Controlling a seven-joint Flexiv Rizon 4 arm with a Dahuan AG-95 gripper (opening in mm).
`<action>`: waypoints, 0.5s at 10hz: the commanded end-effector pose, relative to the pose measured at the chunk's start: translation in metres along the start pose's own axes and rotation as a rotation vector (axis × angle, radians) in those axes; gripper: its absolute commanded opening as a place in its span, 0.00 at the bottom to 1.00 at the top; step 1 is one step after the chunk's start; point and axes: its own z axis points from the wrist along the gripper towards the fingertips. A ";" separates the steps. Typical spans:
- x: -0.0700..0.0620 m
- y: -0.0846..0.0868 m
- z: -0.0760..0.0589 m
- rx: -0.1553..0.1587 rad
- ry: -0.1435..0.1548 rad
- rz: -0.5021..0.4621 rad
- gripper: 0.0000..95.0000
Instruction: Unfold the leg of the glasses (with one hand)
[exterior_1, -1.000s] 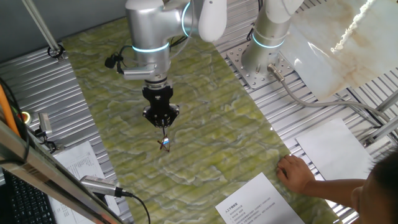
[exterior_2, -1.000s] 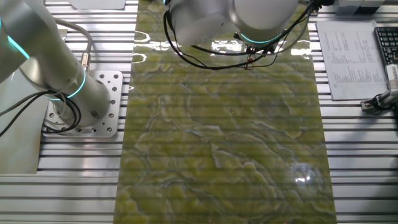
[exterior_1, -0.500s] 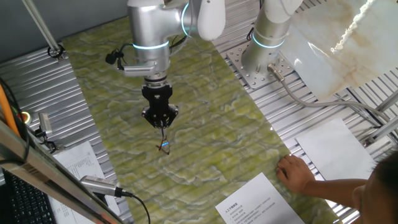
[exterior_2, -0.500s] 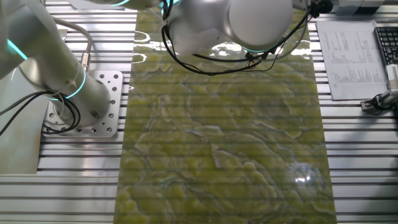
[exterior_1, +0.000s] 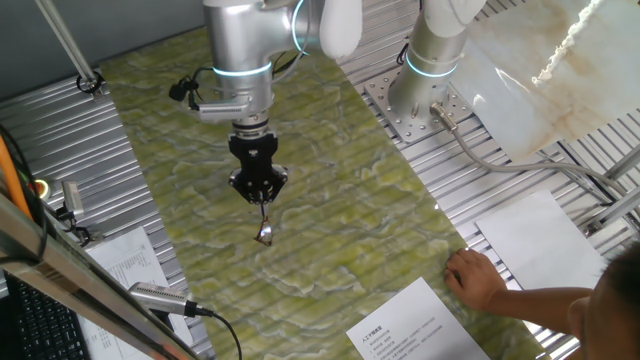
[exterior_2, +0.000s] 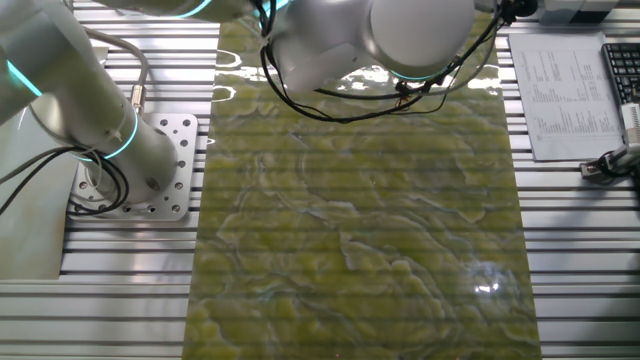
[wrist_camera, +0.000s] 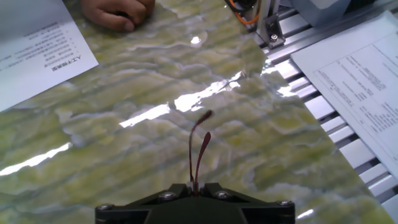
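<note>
While the black two-finger gripper (exterior_1: 261, 199) hung over the middle of the green-and-yellow marbled mat (exterior_1: 340, 200), its fingers were pinched nearly together, and the thin dark brown wire-rimmed glasses (exterior_1: 264, 232) dangled from their tips. In the hand view the gripper (wrist_camera: 194, 186) showed only as a dark bar along the bottom edge, its fingers meeting on the frame, and the glasses (wrist_camera: 198, 149) ran straight out from the grip toward 12 o'clock: two slim reddish-brown wires lying almost side by side, each ending in a small flattened tip. Their long axis followed the fingers' own line. From the fixed view that faced the gripper, the glasses hung at 6 o'clock below the fingertips, just above the mat; whether they touched it I could not tell. A lens showed as a bright glint there. From where I stood, the two wires looked close to parallel, so I judged both legs already swung clear of the frame. The other fixed view was of no use, the arm's body hiding both grip and glasses. Further out, at about 11 o'clock in the hand view, a person's bare hand (wrist_camera: 115, 12) rested beside a white printed sheet (wrist_camera: 31, 50), well apart from the glasses.
</note>
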 end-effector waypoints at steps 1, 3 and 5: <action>0.001 0.001 -0.001 0.001 0.004 -0.004 0.20; 0.000 0.000 -0.002 0.002 0.005 -0.003 0.20; -0.004 -0.003 -0.003 0.009 0.037 -0.017 0.20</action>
